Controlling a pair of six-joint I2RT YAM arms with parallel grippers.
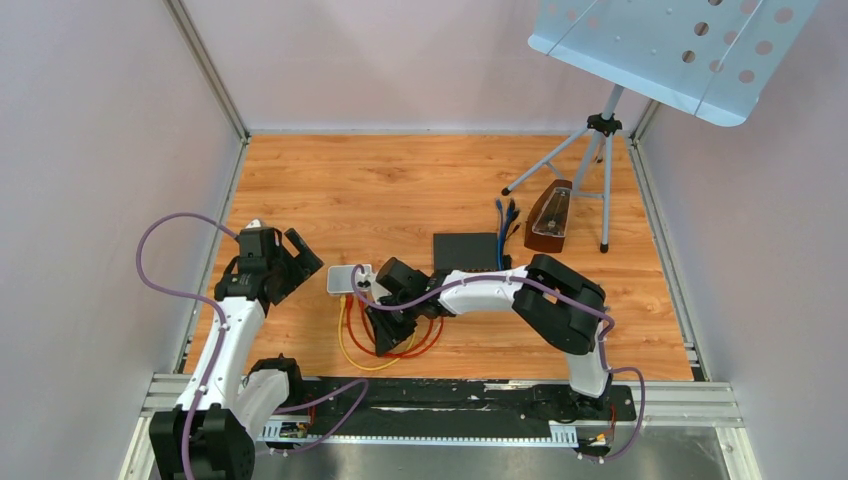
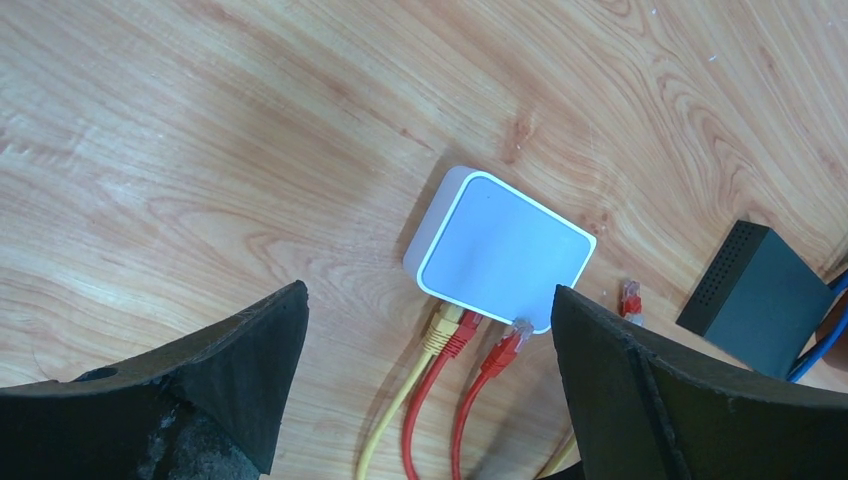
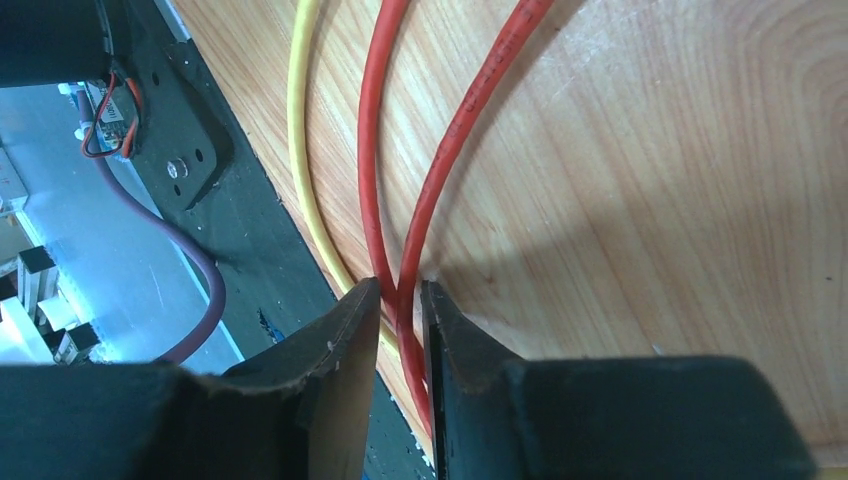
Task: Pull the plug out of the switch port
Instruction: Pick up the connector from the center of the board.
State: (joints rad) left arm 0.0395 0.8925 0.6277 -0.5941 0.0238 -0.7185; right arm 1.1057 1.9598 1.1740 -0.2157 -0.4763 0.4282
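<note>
Not done: white switch (image 2: 500, 250) sits on the table (image 1: 400, 180), left of centre, 1 yellow plug (image 2: 441, 330) and 1 red plug (image 2: 463, 335) look seated. 2 loose red plugs lie nearby. Narrow right gripper (image 3: 399, 287) pinches a red cable (image 3: 470, 110). Wide left gripper (image 2: 428, 292) hovers above, holding nothing. Pull remains.

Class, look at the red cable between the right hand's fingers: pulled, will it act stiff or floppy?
Probably floppy: the red cable lies in loose curves, so slack should give first. It looks thin and smooth, so it might slip through the right hand. The small switch may slide with it.
</note>
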